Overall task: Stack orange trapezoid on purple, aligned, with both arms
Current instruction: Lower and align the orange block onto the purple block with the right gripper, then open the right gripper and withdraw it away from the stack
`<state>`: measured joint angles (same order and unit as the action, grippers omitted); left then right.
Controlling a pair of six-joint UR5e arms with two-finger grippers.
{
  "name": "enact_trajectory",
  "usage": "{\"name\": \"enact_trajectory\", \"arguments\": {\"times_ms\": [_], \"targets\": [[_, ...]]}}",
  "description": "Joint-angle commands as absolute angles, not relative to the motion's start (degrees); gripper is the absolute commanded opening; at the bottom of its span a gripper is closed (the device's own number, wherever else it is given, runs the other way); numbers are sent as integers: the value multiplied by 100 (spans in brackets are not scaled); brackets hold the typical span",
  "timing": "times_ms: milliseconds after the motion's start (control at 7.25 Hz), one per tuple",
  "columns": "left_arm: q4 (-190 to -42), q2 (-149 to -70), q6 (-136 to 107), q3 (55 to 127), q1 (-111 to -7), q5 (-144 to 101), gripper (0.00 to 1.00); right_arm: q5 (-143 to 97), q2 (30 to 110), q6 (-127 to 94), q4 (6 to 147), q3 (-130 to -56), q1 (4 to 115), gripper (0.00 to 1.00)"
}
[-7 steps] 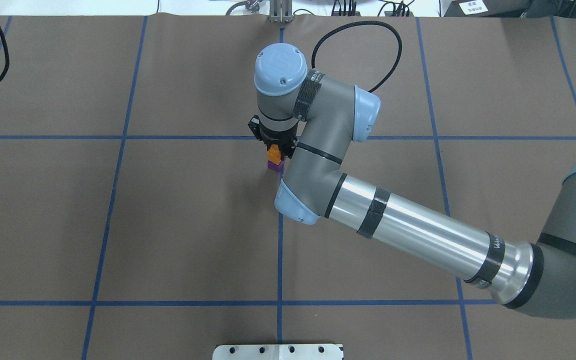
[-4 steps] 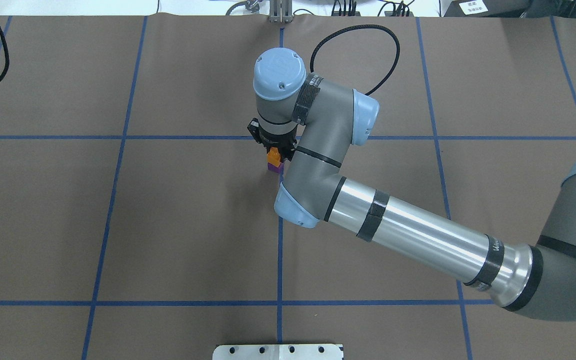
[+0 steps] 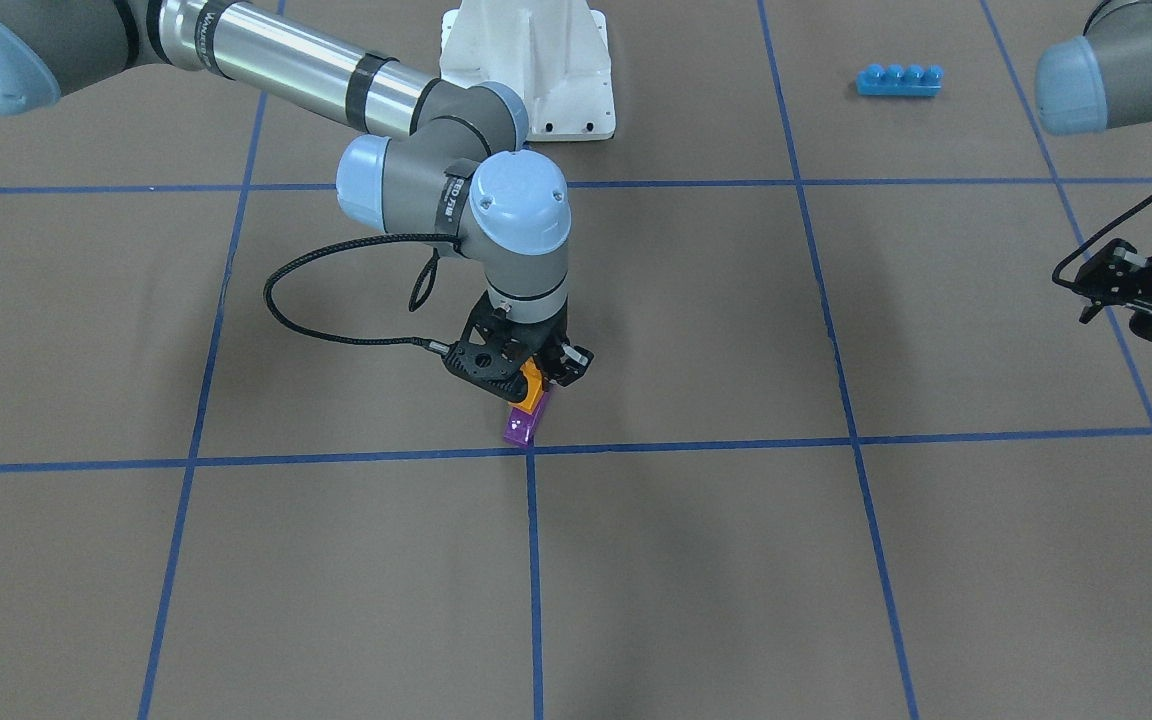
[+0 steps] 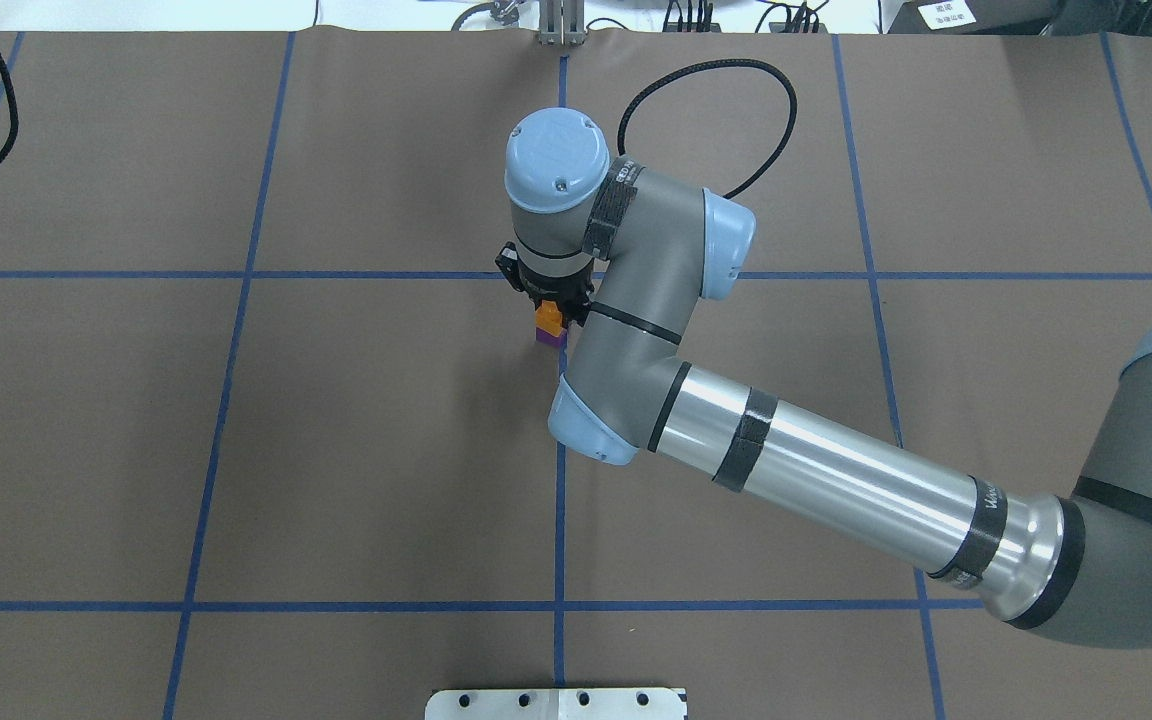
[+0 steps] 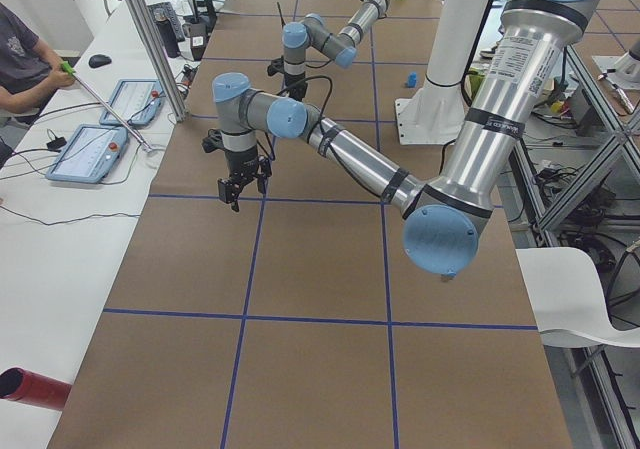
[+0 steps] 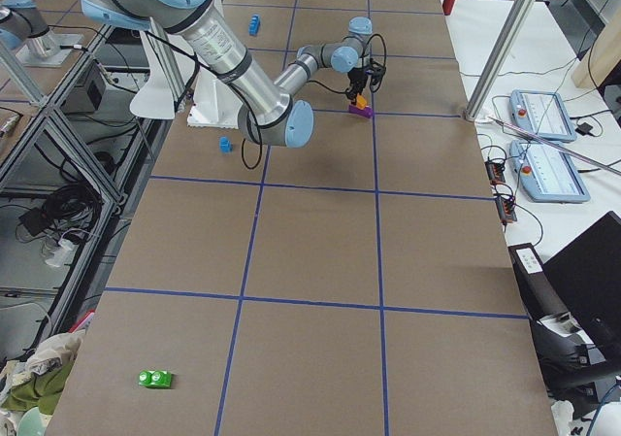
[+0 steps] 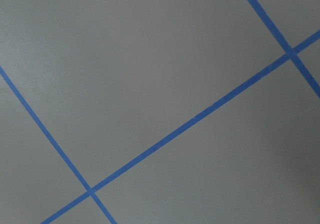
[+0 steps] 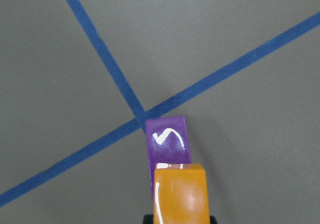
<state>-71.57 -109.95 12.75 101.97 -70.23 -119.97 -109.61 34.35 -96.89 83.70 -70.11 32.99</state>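
My right gripper [image 3: 534, 384] points down near the table's middle and is shut on the orange trapezoid [image 3: 533, 396]. The orange block sits right over the purple block [image 3: 521, 426], which stands on the table by a blue tape crossing. In the right wrist view the orange block [image 8: 180, 194] overlaps the near end of the purple block [image 8: 167, 139]. I cannot tell whether it is fully seated. My left gripper [image 3: 1101, 285] hangs far off to the side above bare table, open and empty.
A long blue four-stud brick [image 3: 899, 80] lies near the white robot base [image 3: 526, 70]. A small blue block [image 6: 225, 145] and a green block [image 6: 155, 379] lie far from the stack. An operator [image 5: 20, 54] sits beside the table.
My right arm has barely moved, and the orange trapezoid is still held over the purple block. The left gripper has not moved.
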Motion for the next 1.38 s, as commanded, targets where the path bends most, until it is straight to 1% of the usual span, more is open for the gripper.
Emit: {"name": "enact_trajectory", "arguments": {"times_ms": [0,138,276,414,828,966,1103,1241], "targets": [[-7154,-10995,1274,10213,-7022,-11997,100,-10951,3445,-9686,8262,-6961,3287,0],[-7154,-10995,1274,10222,-7022,-11997,100,-10951,3445,-9686,8192,-6952,3296,0],[-7154,-10995,1274,10230,-7022,-11997,100,-10960,3437,-9686,8183,-6952,3313,33],[-7154,-10995,1274,10239,-7022,-11997,100,-10960,3410,-9712,8174,-6961,3322,99],[-7146,-10995,1274,10300,-7022,-11988,100,-11030,3384,-9686,8183,-7005,3375,100],[-7146,-10995,1301,10301,-7022,-11988,100,-11109,3384,-9686,8217,-7162,3445,100],[-7146,-10995,1327,10301,-7049,-12014,100,-11231,3480,-9520,8261,-7572,3611,100],[-7163,-10960,1345,10266,-7214,-12258,100,-11354,3741,-9231,8514,-8072,3804,100]]}}
